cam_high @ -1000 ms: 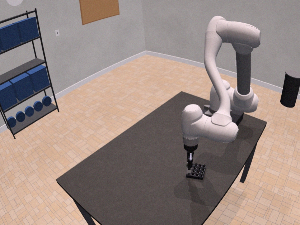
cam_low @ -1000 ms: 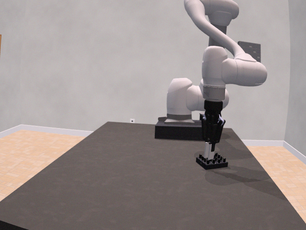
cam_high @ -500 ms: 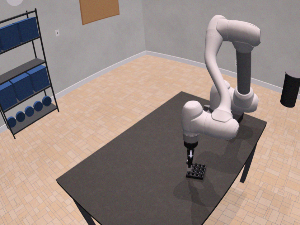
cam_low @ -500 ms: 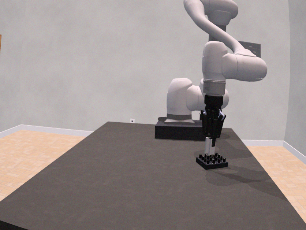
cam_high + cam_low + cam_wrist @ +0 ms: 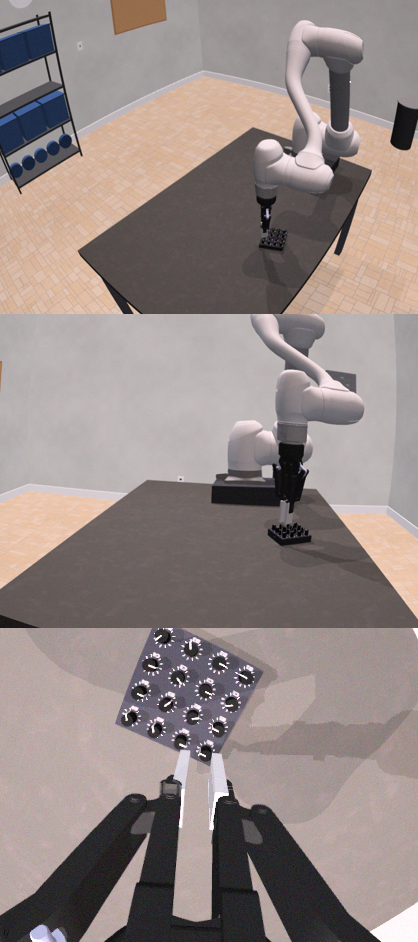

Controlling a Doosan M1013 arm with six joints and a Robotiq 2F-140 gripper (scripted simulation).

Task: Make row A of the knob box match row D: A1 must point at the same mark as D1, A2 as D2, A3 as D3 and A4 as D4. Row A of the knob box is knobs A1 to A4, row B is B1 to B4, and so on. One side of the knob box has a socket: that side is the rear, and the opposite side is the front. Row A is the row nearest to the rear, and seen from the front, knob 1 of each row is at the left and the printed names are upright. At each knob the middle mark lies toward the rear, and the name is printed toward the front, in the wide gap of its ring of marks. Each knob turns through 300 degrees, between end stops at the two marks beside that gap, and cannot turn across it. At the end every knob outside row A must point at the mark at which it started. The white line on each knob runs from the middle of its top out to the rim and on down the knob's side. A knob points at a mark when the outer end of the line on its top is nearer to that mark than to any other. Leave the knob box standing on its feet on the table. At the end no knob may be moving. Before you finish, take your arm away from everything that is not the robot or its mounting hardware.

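Observation:
The knob box [image 5: 279, 244] [image 5: 293, 539] [image 5: 148, 645] is a small dark square box with four rows of black knobs, each with a white line. It stands on the dark table [image 5: 168, 219] [image 5: 152, 567] near the right edge. My gripper [image 5: 263, 233] [image 5: 285, 520] [image 5: 199, 767] points straight down over the box's near-left corner in the top and exterior views. Its fingertips hang just above the corner knob [image 5: 205, 751], a narrow gap apart, with nothing between them. The printed names are too small to read.
The arm's base [image 5: 243, 494] stands on the table behind the box. A metal shelf with blue bins [image 5: 33, 101] is far off by the left wall. A black cylinder [image 5: 403, 123] stands on the floor at the right.

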